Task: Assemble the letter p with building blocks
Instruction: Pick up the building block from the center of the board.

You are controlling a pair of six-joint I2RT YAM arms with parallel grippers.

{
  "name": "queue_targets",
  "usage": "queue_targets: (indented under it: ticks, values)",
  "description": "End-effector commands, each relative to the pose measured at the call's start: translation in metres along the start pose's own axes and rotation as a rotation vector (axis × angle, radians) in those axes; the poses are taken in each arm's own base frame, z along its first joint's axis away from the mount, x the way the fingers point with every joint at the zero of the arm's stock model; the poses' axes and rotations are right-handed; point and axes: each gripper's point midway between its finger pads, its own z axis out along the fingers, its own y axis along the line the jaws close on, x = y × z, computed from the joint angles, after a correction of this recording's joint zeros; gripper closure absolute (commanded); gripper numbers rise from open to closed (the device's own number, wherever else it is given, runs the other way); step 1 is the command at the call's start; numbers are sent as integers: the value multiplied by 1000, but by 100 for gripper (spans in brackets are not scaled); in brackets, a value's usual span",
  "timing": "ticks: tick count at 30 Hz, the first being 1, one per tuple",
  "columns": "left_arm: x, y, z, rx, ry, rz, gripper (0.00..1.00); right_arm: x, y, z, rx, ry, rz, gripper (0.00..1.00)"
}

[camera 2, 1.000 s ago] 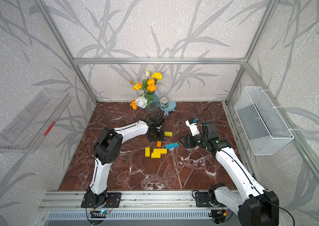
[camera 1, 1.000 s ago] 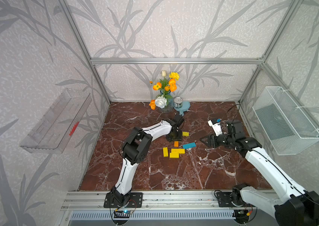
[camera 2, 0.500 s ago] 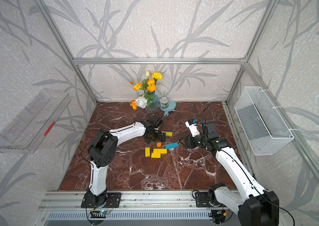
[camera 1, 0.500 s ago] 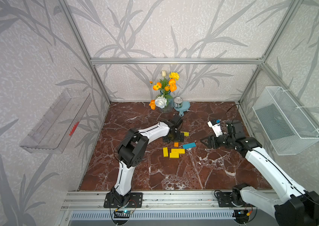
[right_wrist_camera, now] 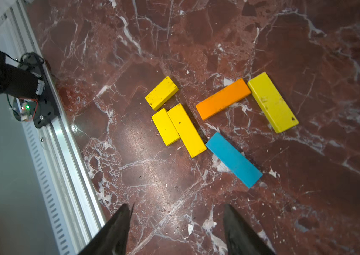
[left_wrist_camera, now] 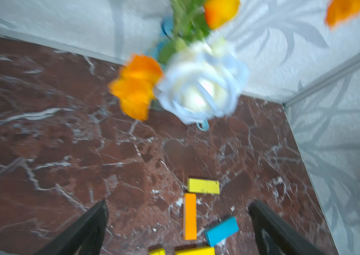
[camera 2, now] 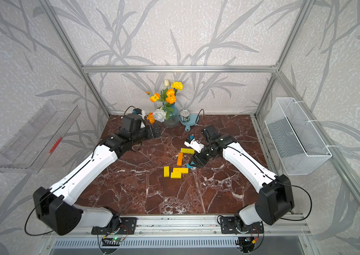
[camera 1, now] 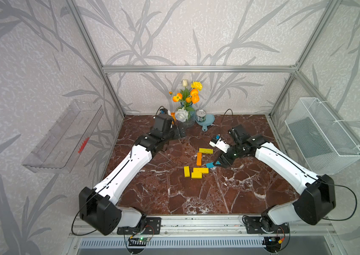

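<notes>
- The left gripper (camera 1: 180,132) has let go and drawn back toward the vase (camera 1: 189,122) at the upper middle of both top views. Its jaws stand wide apart and empty.
- Left behind is the orange bar (camera 1: 199,159), flat on the floor, its upper end just under the left end of a yellow bar (camera 1: 205,150). That gives one stem piece and the loop's top, so the letter p (camera 2: 180,155) looks barely begun.
- Three more yellow bars (right_wrist_camera: 186,130) lie loose in a cluster, lower left of the orange one in the top views.
- The right gripper (right_wrist_camera: 177,206) has edged closer to the blue bar (right_wrist_camera: 233,160). Its jaws are partly apart and hold nothing.
- In the right wrist view the blue bar lies flat, above and right of the gap between the jaws — near, not yet between them.
</notes>
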Motion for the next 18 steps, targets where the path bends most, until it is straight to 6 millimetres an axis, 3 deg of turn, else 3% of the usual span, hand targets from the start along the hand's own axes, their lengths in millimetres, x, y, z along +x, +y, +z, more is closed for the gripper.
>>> queue_targets:
  ticks: [1,9,18]
  values:
    - [-13,18,-8,11,-43,-28,0,22,-6,13,-7,160,-152,31]
    - [-26,33,-19,53,-56,-58,0,51,-31,54,48,258,-438,25]
    - [-30,51,-18,40,-54,-76,0,54,-63,88,77,329,-538,24]
